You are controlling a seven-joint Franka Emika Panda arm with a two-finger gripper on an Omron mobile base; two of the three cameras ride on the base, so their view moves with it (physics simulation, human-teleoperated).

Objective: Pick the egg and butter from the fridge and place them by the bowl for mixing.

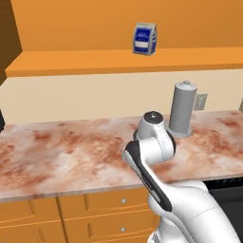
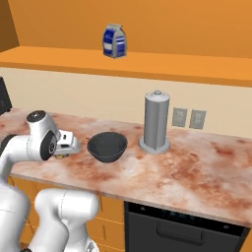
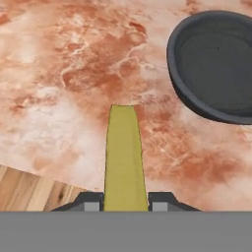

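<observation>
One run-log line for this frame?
gripper: shut on butter | over counter | bowl: empty, beside | egg: unseen

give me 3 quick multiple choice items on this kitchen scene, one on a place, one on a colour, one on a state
1. Where is the blue bag?
A. on the counter
B. on the shelf
C. in the bowl

2. What colour is the bowl?
A. white
B. red
C. dark grey

3. What is the gripper doing?
A. holding the butter
B. hanging open
C. holding an egg

Answers:
1 B, the bag stands on the orange shelf above the counter.
2 C, it is nearly black.
3 A, the hand view has the yellow stick between the fingertips.
</observation>
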